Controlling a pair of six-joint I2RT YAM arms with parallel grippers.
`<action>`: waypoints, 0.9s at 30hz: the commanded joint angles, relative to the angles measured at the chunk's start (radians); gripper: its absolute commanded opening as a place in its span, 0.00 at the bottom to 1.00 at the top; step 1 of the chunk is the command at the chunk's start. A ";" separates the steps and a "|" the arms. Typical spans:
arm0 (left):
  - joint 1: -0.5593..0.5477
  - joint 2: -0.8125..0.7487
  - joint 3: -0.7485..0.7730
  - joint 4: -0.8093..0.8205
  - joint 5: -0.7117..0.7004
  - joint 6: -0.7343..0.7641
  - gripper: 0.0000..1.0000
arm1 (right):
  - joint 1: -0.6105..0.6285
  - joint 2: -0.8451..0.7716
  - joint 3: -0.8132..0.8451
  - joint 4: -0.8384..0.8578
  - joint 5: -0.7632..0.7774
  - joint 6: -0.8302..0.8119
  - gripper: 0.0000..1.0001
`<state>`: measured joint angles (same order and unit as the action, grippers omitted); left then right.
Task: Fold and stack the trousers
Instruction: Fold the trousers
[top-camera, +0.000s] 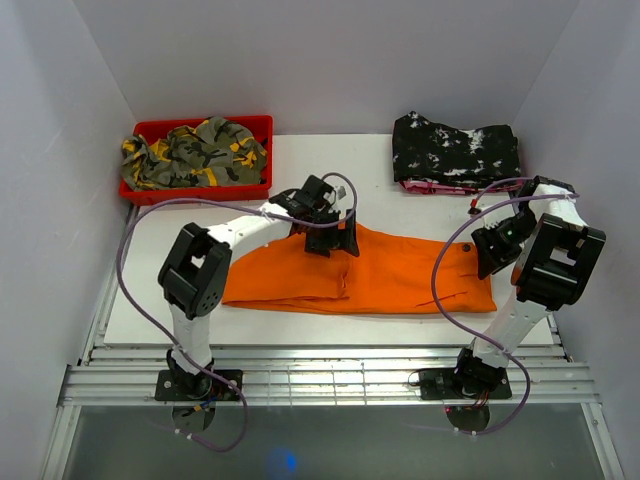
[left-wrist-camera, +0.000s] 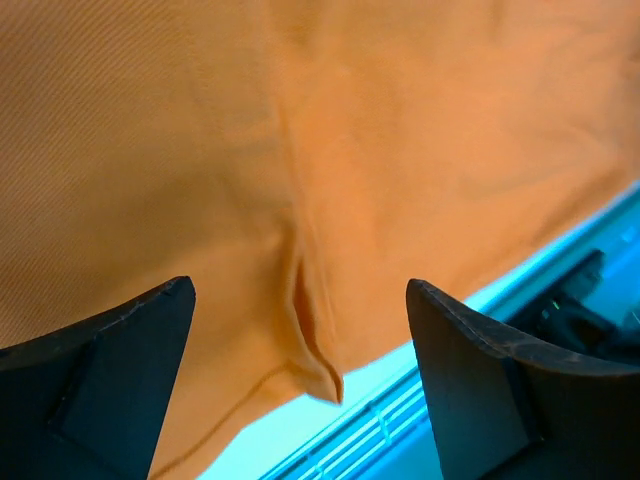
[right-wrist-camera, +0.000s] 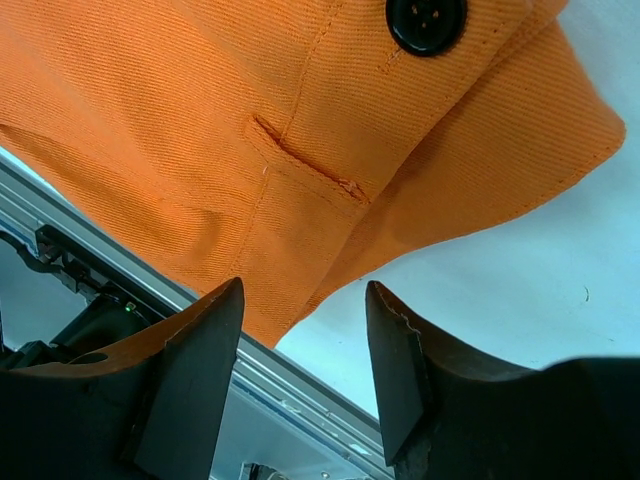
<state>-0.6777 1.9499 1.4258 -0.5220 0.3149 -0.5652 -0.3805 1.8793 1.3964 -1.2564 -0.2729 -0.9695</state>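
Observation:
The orange trousers (top-camera: 380, 275) lie folded lengthwise in a long strip across the white table, waist end to the right. My left gripper (top-camera: 333, 238) is open and hovers over the strip's far edge near its middle; its wrist view shows orange cloth (left-wrist-camera: 380, 150) with a fold crease between the fingers (left-wrist-camera: 470, 380). My right gripper (top-camera: 493, 258) is open just off the waist end; its wrist view shows the waistband corner (right-wrist-camera: 330, 170) with a black button (right-wrist-camera: 427, 22), and nothing between the fingers (right-wrist-camera: 195, 370).
A red bin (top-camera: 150, 135) at the back left holds a green-yellow camouflage garment (top-camera: 195, 152). A folded black white-speckled garment (top-camera: 455, 150) lies at the back right. The metal rail (top-camera: 320, 375) runs along the table's near edge.

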 joint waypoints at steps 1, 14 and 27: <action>0.085 -0.205 -0.004 -0.001 0.050 0.120 0.98 | -0.009 -0.051 0.021 -0.012 -0.022 -0.005 0.58; 0.862 -0.457 -0.221 -0.397 0.360 0.725 0.98 | -0.006 -0.051 0.150 -0.054 -0.165 0.075 0.54; 0.972 -0.454 -0.400 -0.372 0.382 0.803 0.98 | 0.508 -0.042 -0.058 0.378 -0.627 0.789 0.57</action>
<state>0.2924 1.5299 1.0267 -0.9146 0.6582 0.2005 0.0731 1.8553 1.4311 -1.0973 -0.7479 -0.4713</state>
